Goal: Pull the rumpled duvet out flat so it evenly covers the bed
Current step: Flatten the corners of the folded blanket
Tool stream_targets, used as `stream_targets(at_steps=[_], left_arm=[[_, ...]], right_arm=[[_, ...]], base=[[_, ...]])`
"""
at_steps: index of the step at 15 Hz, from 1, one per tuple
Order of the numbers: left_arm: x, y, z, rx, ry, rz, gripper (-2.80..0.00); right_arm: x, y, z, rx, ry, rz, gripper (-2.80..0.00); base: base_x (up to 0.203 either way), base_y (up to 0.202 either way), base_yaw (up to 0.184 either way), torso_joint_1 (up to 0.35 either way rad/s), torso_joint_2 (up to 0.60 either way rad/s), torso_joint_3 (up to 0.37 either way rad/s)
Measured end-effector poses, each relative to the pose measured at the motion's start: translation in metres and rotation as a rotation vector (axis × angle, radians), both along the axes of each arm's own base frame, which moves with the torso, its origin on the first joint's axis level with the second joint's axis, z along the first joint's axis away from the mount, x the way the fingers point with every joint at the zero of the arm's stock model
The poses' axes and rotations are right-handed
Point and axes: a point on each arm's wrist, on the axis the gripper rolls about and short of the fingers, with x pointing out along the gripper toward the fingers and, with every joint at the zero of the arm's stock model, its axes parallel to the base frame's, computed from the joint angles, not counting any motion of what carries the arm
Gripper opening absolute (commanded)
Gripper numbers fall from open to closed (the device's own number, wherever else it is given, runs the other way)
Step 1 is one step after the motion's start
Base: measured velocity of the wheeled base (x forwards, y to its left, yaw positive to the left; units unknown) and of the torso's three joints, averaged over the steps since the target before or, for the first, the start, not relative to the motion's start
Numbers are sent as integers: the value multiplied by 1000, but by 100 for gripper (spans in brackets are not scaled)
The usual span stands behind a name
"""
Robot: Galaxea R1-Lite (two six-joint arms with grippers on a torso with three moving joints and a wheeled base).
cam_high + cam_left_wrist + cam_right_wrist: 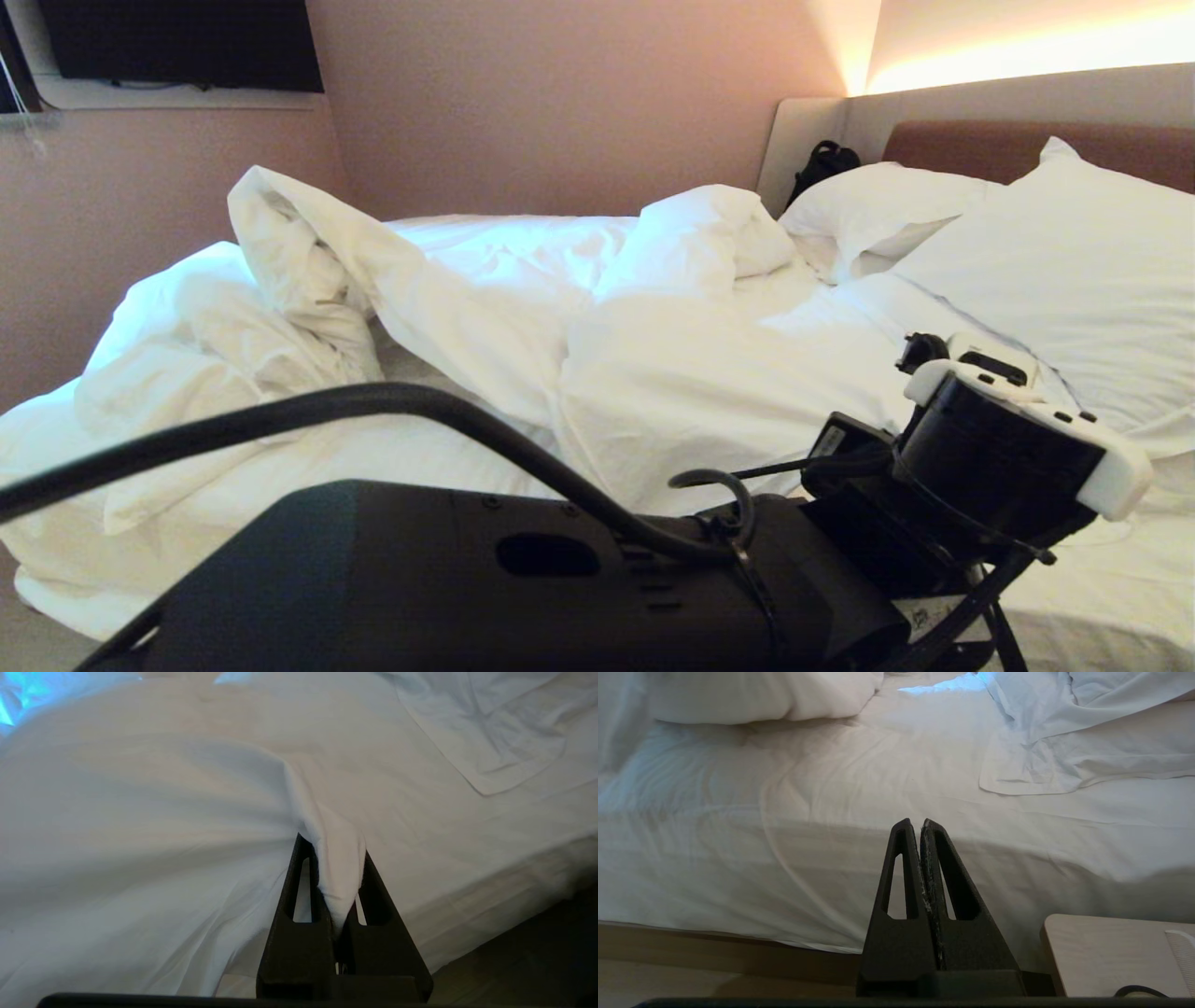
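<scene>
The duvet (467,308) lies rumpled in a heap over the far and left parts of the bed (1102,579), with one corner standing up near the wall. My left arm (1008,448) reaches across the front of the head view towards the bed's near side; its fingers are hidden there. In the left wrist view my left gripper (334,845) is shut on a pinched fold of the duvet (140,812), which stretches away from the jaws over the mattress edge. My right gripper (920,822) is shut on nothing, level with the mattress side (784,868).
Two white pillows (1074,280) (878,210) lean on the brown headboard (980,145). A black bag (822,163) sits in the far corner. A dark screen (187,42) hangs on the wall. A pale wooden bedside table (1111,952) stands by my right gripper, beside the bed's tan base (714,947).
</scene>
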Motion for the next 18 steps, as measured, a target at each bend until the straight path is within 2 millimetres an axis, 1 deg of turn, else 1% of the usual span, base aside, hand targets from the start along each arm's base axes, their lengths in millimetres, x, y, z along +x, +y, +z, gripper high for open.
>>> stream_targets(at_steps=[3, 7, 10, 13, 14, 18], left_arm=[[1, -9, -5, -5, -1, -6, -280], [3, -20, -8, -30, -10, -9, -280], [4, -26, -21, -14, -5, -11, -280], [7, -28, -30, 9, -1, -8, -280], [7, -29, -32, 13, 1, -10, 0], [8, -28, -35, 26, 11, -9, 0]], right_arm=[[0, 0, 0, 0, -1, 0, -280], [0, 0, 0, 0, 0, 0, -280], [0, 0, 0, 0, 0, 0, -280], [0, 0, 0, 0, 0, 0, -280], [0, 0, 0, 0, 0, 0, -280], [0, 0, 0, 0, 0, 0, -280]], base=[[0, 0, 0, 0, 0, 0], [0, 0, 0, 0, 0, 0], [0, 0, 0, 0, 0, 0], [0, 0, 0, 0, 0, 0], [0, 0, 0, 0, 0, 0], [0, 0, 0, 0, 0, 0]])
